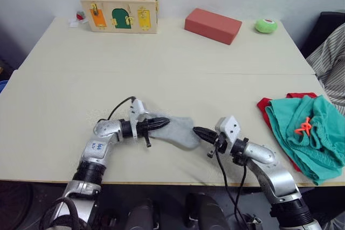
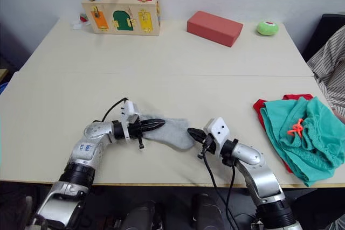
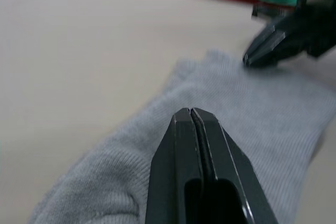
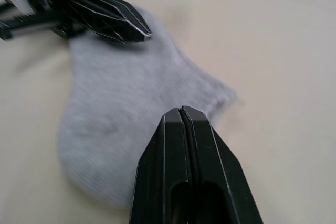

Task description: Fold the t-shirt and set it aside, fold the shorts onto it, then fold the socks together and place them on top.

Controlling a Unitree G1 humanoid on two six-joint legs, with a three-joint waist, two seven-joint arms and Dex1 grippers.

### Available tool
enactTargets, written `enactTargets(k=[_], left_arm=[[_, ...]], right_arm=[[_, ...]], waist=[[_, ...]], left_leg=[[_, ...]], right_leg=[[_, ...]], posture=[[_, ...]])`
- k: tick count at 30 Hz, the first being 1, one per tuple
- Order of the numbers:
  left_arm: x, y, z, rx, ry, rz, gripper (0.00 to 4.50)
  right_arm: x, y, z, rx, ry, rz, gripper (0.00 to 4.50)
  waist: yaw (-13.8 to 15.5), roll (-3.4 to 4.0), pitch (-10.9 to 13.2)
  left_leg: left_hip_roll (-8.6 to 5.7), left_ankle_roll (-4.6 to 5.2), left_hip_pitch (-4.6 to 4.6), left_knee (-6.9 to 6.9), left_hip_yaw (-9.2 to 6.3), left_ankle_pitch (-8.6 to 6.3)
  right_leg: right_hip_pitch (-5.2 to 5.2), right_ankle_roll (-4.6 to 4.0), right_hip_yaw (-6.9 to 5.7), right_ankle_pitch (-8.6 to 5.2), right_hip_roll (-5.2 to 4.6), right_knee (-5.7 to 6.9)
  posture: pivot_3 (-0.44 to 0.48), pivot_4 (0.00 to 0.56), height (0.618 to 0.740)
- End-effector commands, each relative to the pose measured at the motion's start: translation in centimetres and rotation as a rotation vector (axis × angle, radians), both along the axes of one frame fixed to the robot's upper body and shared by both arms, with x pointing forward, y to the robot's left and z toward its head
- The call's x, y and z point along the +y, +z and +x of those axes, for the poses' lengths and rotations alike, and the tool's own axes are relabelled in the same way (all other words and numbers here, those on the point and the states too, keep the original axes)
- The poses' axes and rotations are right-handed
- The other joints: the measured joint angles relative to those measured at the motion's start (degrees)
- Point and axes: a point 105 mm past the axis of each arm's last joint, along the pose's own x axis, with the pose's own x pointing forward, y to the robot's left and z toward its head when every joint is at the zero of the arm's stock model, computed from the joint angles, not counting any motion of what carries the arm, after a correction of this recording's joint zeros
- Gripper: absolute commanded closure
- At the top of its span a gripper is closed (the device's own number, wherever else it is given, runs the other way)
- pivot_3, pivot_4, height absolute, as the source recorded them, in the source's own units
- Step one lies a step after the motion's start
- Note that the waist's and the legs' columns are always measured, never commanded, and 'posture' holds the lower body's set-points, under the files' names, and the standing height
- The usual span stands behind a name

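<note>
Socks lie flat near the table's front edge, between my two arms; shorts sit on the t-shirt at the right edge. Left gripper rests on the socks' left end, fingers pressed together; right gripper touches the right end, fingers also together, nothing pinched. Thin, limp knit, weightless, will bunch. I'd pinch an end edge.
</note>
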Motion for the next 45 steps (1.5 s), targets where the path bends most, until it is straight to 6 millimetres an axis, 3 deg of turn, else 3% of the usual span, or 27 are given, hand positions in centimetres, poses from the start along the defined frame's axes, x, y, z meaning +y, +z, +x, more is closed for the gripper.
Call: enactTargets(k=[1,3,8,12,15,16,24,27,34,39,45], left_arm=[[2.7,3.8,-1.0,-0.028,0.011,-0.085,4.31],[5.1,3.3,-1.1,0.036,0.078,-0.023,3.98],[9.3,1.5,-0.9,0.347,0.247,0.057,2.43],[9.9,2.0,0.0,0.481,0.348,0.064,1.18],[8.5,2.4,0.1,0.583,0.293,0.046,0.21],[8.2,2.3,0.3,0.616,0.293,0.034,0.05],[6.0,0.8,0.9,0.713,0.217,0.141,0.05],[5.1,0.8,1.1,0.698,0.183,0.160,0.63],[4.3,2.0,0.8,0.681,0.119,0.154,2.86],[3.9,4.2,1.5,0.580,0.105,0.150,4.46],[1.8,6.1,-0.3,0.508,-0.046,0.243,4.49]], right_arm=[[2.3,3.1,0.0,-0.087,0.101,0.046,4.50],[3.3,2.5,0.8,-0.088,0.122,-0.004,4.50],[4.6,-0.6,1.9,-0.042,0.180,-0.152,4.50],[4.4,-2.3,2.3,-0.031,0.195,-0.232,4.50],[4.4,-2.5,2.3,-0.032,0.209,-0.235,4.50],[4.4,-2.5,2.3,-0.031,0.212,-0.234,4.50],[4.8,-2.2,2.5,-0.041,0.227,-0.230,4.50],[5.0,-2.1,2.5,-0.043,0.228,-0.223,4.50],[5.0,-2.0,2.8,-0.046,0.216,-0.221,4.50],[5.0,-2.2,2.9,-0.037,0.207,-0.220,4.50],[5.0,-2.4,2.8,-0.028,0.204,-0.229,4.50]], waist=[[-0.9,-0.02,0.0],[-1.1,-0.02,0.0],[-0.7,0.00,0.0],[-0.7,-0.03,0.0],[-0.8,-0.08,0.0],[-0.8,-0.08,0.0],[-1.0,-0.08,0.0],[-0.9,-0.08,0.0],[-1.0,-0.08,0.0],[-1.0,-0.08,0.0],[-1.0,-0.08,0.0]], left_leg=[[0.03,-0.02,-0.01,0.00,0.01,0.01],[0.02,-0.06,0.00,-0.03,0.00,0.03],[-0.04,-0.12,-0.02,-0.09,-0.03,0.02],[-0.19,-0.02,-0.16,-0.04,-0.05,0.00],[-0.19,-0.01,-0.16,0.01,-0.09,0.00],[-0.19,-0.01,-0.15,0.00,-0.08,0.00],[-0.17,-0.15,-0.09,-0.01,0.01,0.04],[-0.18,-0.17,0.01,0.00,0.06,0.04],[-0.16,-0.23,0.00,0.00,0.08,0.04],[-0.14,-0.26,0.00,0.00,0.11,0.06],[-0.13,-0.29,0.00,-0.02,0.11,0.04]], right_leg=[[-0.02,0.00,0.00,0.00,0.01,0.02],[-0.04,-0.02,0.00,-0.01,0.01,0.07],[-0.08,-0.13,-0.04,-0.09,0.01,0.12],[-0.10,0.00,0.03,-0.05,-0.06,0.04],[-0.05,0.06,0.03,-0.01,-0.05,-0.01],[-0.05,0.06,0.04,-0.01,-0.05,0.00],[-0.12,0.00,0.11,-0.05,0.01,0.39],[-0.10,-0.03,0.19,-0.07,-0.01,0.33],[-0.19,-0.10,0.22,-0.11,-0.02,0.38],[-0.22,-0.13,0.23,-0.13,-0.01,0.42],[-0.24,-0.14,0.24,-0.14,-0.01,0.42]], posture=[[0.000,0.150,0.740],[0.000,0.150,0.740],[0.000,0.150,0.740],[0.000,0.150,0.740],[0.000,0.150,0.740],[0.000,0.150,0.740],[0.000,0.150,0.740],[0.000,0.150,0.740],[0.000,0.150,0.740],[0.000,0.150,0.740],[0.000,0.150,0.740]])
